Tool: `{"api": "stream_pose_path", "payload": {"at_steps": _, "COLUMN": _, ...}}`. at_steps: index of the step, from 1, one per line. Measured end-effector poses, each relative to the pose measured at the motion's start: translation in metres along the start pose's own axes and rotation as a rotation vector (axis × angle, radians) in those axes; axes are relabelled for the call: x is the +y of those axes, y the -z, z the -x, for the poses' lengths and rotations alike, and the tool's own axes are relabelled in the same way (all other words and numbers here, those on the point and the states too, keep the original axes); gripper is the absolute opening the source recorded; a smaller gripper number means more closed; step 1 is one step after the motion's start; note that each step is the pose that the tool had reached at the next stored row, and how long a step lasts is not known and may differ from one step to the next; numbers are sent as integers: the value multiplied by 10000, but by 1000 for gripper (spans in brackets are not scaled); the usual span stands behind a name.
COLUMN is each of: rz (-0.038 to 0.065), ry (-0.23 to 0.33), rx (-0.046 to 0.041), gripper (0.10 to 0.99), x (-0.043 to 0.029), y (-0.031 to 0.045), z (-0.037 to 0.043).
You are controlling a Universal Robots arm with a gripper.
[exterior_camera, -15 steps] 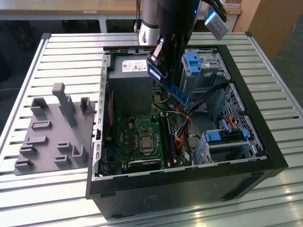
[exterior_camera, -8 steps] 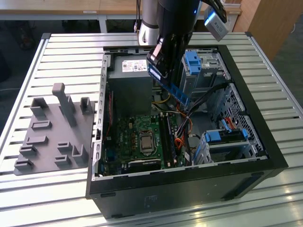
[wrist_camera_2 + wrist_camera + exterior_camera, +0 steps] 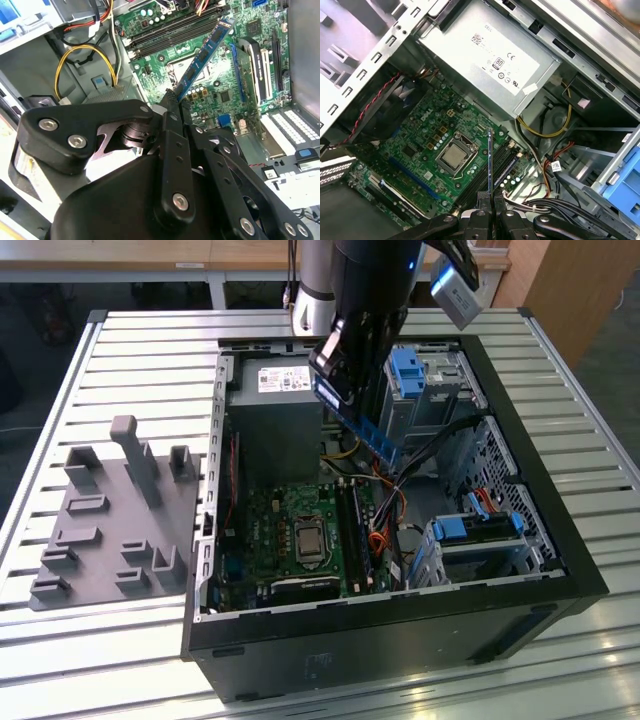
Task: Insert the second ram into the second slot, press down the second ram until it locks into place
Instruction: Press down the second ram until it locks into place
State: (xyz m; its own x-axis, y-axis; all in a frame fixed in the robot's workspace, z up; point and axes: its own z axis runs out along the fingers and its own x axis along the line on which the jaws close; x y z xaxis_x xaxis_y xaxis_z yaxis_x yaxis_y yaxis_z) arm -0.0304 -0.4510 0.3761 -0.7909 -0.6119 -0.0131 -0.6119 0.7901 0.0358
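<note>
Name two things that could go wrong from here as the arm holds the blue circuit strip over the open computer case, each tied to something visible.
1. The black end effector grips the long thin blue circuit-board strip near one end, tilted above the green motherboard; it may pivot or meet the dark memory slots askew.
2. Loose orange cables lie beside those slots and might snag it.

Both wrist views overlook motherboard [image 3: 422,131] (close).
</note>
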Motion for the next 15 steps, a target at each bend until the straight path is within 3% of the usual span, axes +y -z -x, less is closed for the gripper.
{"api": "stream_pose_path", "payload": {"at_steps": 15, "rz": -9, "ry": -639, "rx": -22, "gripper": 137, "x": 0, "y": -1, "z": 0}}
